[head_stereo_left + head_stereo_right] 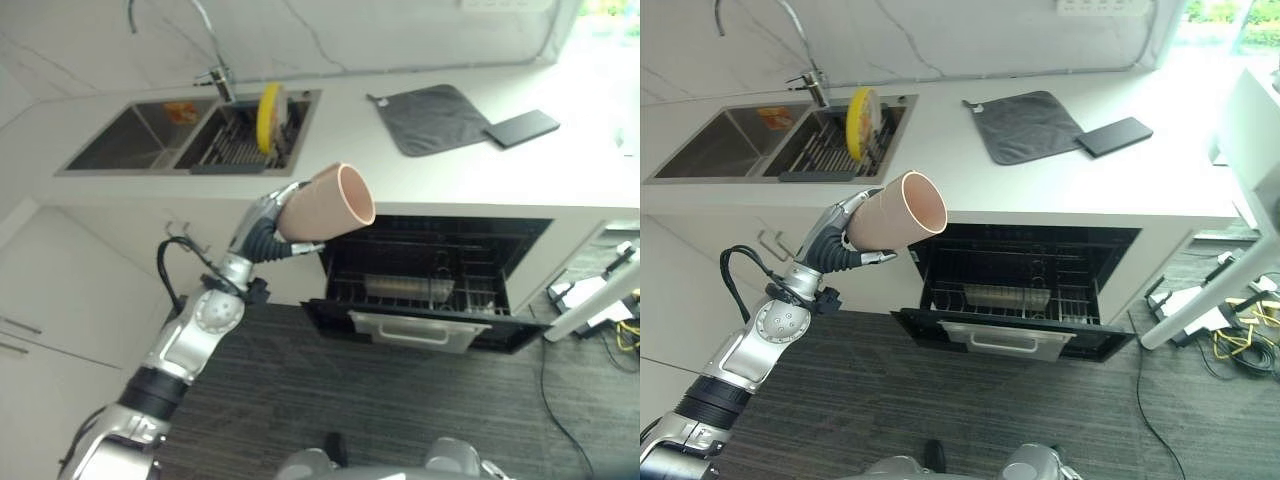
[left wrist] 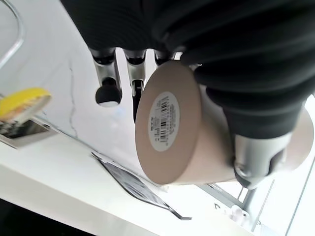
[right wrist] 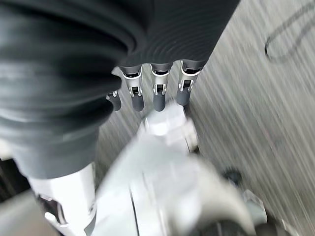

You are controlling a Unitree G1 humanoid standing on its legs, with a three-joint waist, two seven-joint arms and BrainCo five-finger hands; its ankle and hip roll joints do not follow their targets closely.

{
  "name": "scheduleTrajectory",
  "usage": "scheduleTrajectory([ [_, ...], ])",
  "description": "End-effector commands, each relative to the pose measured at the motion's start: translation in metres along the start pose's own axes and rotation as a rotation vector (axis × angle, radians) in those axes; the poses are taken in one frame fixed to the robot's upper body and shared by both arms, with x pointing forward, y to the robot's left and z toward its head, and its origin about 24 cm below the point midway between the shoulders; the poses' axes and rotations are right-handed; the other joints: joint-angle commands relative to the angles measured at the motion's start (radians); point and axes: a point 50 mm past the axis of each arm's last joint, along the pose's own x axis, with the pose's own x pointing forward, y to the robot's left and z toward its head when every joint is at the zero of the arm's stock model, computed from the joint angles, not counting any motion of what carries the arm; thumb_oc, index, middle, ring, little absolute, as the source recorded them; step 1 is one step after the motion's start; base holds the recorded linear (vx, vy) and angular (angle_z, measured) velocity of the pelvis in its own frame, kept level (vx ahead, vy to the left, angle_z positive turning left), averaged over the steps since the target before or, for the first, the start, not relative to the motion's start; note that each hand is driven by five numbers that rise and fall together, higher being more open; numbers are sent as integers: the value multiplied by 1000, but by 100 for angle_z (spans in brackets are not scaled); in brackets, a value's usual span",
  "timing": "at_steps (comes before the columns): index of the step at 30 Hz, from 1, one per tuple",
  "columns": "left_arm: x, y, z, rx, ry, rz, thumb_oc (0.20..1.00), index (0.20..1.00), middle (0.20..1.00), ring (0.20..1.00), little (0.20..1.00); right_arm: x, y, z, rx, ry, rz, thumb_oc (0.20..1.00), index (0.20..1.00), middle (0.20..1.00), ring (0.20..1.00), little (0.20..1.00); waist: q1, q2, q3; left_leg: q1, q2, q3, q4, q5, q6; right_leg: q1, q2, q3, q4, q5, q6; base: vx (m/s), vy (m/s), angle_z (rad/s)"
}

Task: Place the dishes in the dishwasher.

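My left hand [image 1: 262, 232] is shut on a beige cup [image 1: 330, 200], held on its side in the air with its mouth pointing up and right. The cup hangs in front of the counter edge, just left of the open dishwasher [image 1: 500, 255], whose wire rack [image 1: 405, 290] and lowered door [image 1: 425, 330] are on show. In the left wrist view the fingers [image 2: 108, 78] and thumb wrap the cup [image 2: 167, 132], its labelled base facing the camera. A yellow plate [image 1: 268, 115] stands upright in the sink's drying rack. My right hand [image 3: 157, 96] hangs open over the floor.
A double sink [image 1: 140, 135] with a tap is set into the white counter [image 1: 340, 150] at the left. A grey mat [image 1: 430, 118] and a flat black slab [image 1: 521, 128] lie on the counter's right. White gear and yellow cables [image 1: 600, 300] sit on the dark floor, right.
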Motion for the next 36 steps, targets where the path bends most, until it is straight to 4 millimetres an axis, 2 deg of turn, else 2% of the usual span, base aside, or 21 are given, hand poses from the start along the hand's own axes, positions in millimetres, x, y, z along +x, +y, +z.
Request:
scheduleTrajectory([
  [1, 16, 21, 26, 44, -146, 94, 200, 200, 200, 200, 200, 3, 7, 26, -101, -95, 35, 1000, 1000, 1000, 1000, 1000, 12, 26, 24, 7, 47, 9, 16, -76, 15, -12, 100, -56, 164, -104, 16, 76, 134, -26],
  [3, 19, 25, 25, 55, -133, 110, 200, 200, 200, 200, 200, 4, 11, 31, -146, -102, 48, 1000, 1000, 1000, 1000, 1000, 11, 20, 24, 17, 36, 31, 6, -87, 28, -38, 96, -55, 177, -81, 23, 84, 58, -74],
  [5, 22, 33, 24, 65, -124, 129, 200, 200, 200, 200, 200, 5, 12, 34, -176, -100, 62, 1000, 1000, 1000, 1000, 1000, 7, 5, 26, 21, 29, 50, 12, -100, 24, -43, 97, -52, 102, -59, 29, 100, -67, -69],
  [7, 24, 36, 22, 76, -118, 140, 200, 200, 200, 200, 200, 5, 12, 37, -193, -99, 69, 1000, 1000, 1000, 1000, 1000, 3, -14, 29, 26, 19, 59, 24, -124, 22, -50, 76, -46, -7, -3, 45, 90, -134, -26],
  [8, 24, 37, 22, 78, -116, 142, 200, 200, 200, 200, 200, 5, 12, 37, -196, -98, 69, 1000, 1000, 1000, 1000, 1000, 2, -17, 30, 29, 16, 59, 26, -129, 22, -53, 72, -43, -23, 8, 49, 111, -181, -18],
  [9, 25, 40, 21, 84, -114, 145, 200, 200, 200, 200, 200, 5, 12, 38, -201, -93, 71, 1000, 1000, 1000, 1000, 1000, -3, -26, 31, 35, 10, 58, 36, -149, 25, -63, 56, -21, -60, 46, 63, 113, -197, -8],
  [10, 25, 40, 19, 87, -113, 145, 200, 200, 200, 200, 200, 5, 11, 38, -205, -88, 73, 1000, 1000, 1000, 1000, 1000, -4, -29, 31, 38, 11, 56, 41, -155, 26, -66, 50, -12, -69, 50, 68, 142, -241, 4],
  [14, 22, 40, 16, 98, -103, 146, 200, 200, 200, 200, 200, 6, 13, 36, -247, -76, 82, 1000, 1000, 1000, 1000, 1000, 10, -30, 18, 33, 43, 63, 85, -168, 22, -43, 55, -25, -72, 3, 64, 113, -359, 24],
  [15, 20, 41, 14, 101, -86, 153, 200, 200, 200, 200, 200, 7, 17, 38, -289, -72, 90, 1000, 1000, 1000, 1000, 1000, 21, -34, 12, 32, 67, 70, 106, -171, 8, -22, 68, -51, -89, -27, 59, 114, -424, 16],
  [17, 18, 41, 13, 94, -64, 163, 200, 200, 200, 200, 200, 8, 21, 41, -298, -75, 93, 1000, 1000, 1000, 1000, 1000, 25, -38, 8, 37, 88, 67, 122, -171, -4, -9, 92, -62, -105, -35, 51, 131, -420, 2],
  [18, 14, 40, 13, 84, -57, 174, 200, 200, 200, 200, 200, 9, 23, 46, -284, -82, 94, 1000, 1000, 1000, 1000, 1000, 27, -41, 12, 39, 113, 69, 155, -177, -23, 8, 125, -58, -114, -54, 32, 145, -497, -8],
  [20, 11, 37, 15, 74, -55, 183, 200, 200, 200, 200, 200, 9, 21, 53, -292, -93, 85, 1000, 1000, 1000, 1000, 1000, 33, -49, 14, 4, 141, 73, 252, -186, -42, 32, 154, -65, -133, -66, 0, 85, -346, -15],
  [21, 10, 36, 16, 65, -56, 185, 200, 200, 200, 200, 200, 9, 19, 57, -294, -97, 72, 1000, 1000, 1000, 1000, 1000, 36, -51, 17, -29, 150, 71, 307, -170, -50, 43, 168, -69, -146, -70, -18, 28, -151, -25],
  [22, 10, 36, 16, 65, -55, 185, 200, 200, 200, 200, 200, 9, 19, 57, -294, -97, 72, 1000, 1000, 1000, 1000, 1000, 35, -51, 15, -32, 150, 69, 309, -170, -51, 42, 168, -70, -147, -69, -19, 25, -169, -16],
  [23, 10, 34, 17, 51, -56, 185, 200, 200, 200, 200, 200, 8, 14, 58, -271, -98, 46, 1000, 1000, 1000, 1000, 1000, 39, -45, 19, -58, 170, 73, 320, -128, -65, 57, 186, -81, -160, -77, -34, 9, -76, -8],
  [25, 13, 31, 20, 34, -76, 184, 200, 200, 200, 200, 200, 6, 3, 61, -215, -100, 11, 1000, 1000, 1000, 1000, 1000, 40, -22, 21, -76, 204, 91, 216, -61, -95, 76, 207, -105, -185, -85, -43, 19, 0, 14],
  [27, 14, 26, 23, 30, -93, 183, 200, 200, 200, 200, 200, 4, -6, 61, -176, -97, -11, 1000, 1000, 1000, 1000, 1000, 40, -2, 34, -97, 238, 85, 137, 40, -131, 103, 221, -108, -204, -96, -54, 53, 108, 20],
  [31, 16, 23, 23, 36, -83, 194, 200, 200, 200, 200, 200, 4, -7, 54, -108, -84, -20, 1000, 1000, 1000, 1000, 1000, 22, 13, 15, -26, 207, 86, 7, 44, -126, 103, 202, -117, -216, -84, -40, 44, 140, -7],
  [32, 16, 24, 22, 40, -82, 191, 200, 200, 200, 200, 200, 4, -6, 50, -94, -88, -16, 1000, 1000, 1000, 1000, 1000, 13, 16, 12, -8, 204, 101, -7, 40, -129, 104, 193, -121, -215, -85, -34, 38, 127, -10],
  [36, 12, 30, 17, 51, -66, 191, 200, 200, 200, 200, 200, 5, 2, 44, -103, -109, -8, 1000, 1000, 1000, 1000, 1000, 10, 24, -4, 13, 173, 87, -37, 26, -119, 98, 169, -111, -214, -72, -12, 47, 90, 8],
])
